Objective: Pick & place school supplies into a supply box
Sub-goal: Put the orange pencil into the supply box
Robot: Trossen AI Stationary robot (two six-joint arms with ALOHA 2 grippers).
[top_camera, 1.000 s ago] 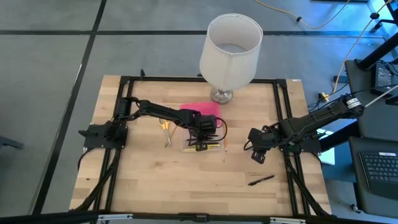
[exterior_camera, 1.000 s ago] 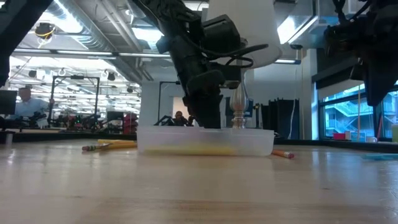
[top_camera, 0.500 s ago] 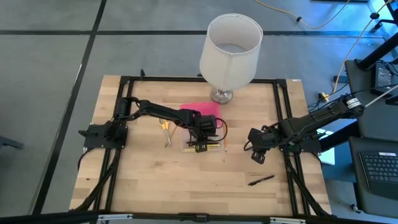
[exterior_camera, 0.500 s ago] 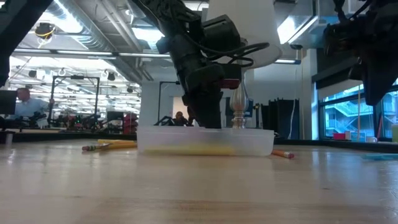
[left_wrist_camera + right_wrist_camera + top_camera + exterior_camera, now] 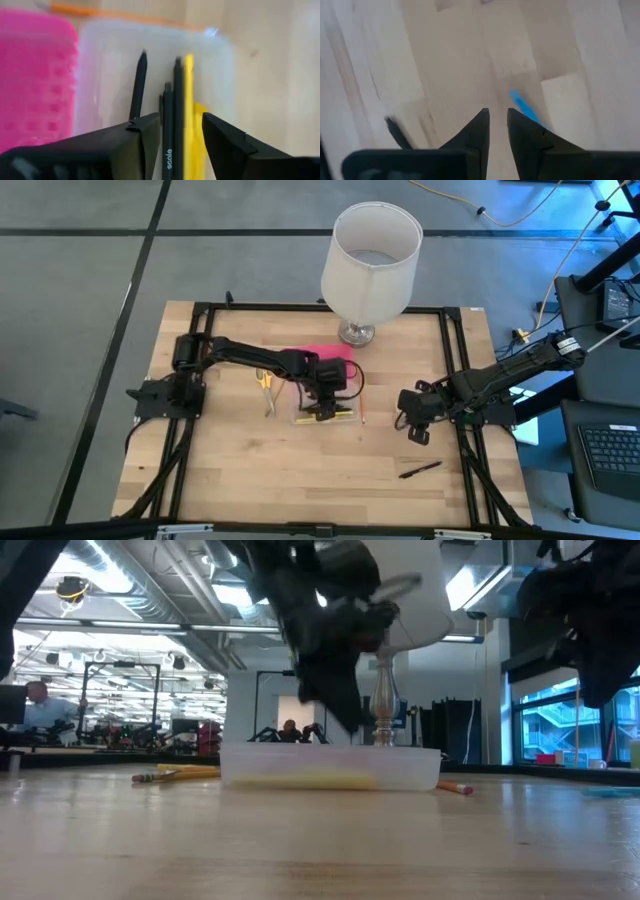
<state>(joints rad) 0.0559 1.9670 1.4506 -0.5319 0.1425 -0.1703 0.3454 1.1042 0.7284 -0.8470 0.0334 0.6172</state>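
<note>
Left tool (image 5: 181, 131) over the supply box (image 5: 326, 413), a flat clear plastic case mid-desk, matte pink lid (image 5: 35, 75) hinged open beside it. Fingers parted, gripping nothing; slim black pens (image 5: 170, 125) and a thin yellow pencil (image 5: 189, 100) lying in the tray below. Orange-tipped pencil (image 5: 363, 410) on the slatted wood desk (image 5: 250, 480) just beside the box, yellow-handled scissors (image 5: 265, 381) near, on the opposite side. Black pen (image 5: 420, 470) well apart. Right tool (image 5: 498, 131) hovering over a blue item on the wood, gap narrow, empty. White drum lampshade lamp (image 5: 370, 260) at the desk's far edge.

The wooden table (image 5: 250, 470) carries the supply box (image 5: 325, 416), a lamp (image 5: 368, 268), scissors (image 5: 265, 382) and 1 black pen (image 5: 420, 470).
</note>
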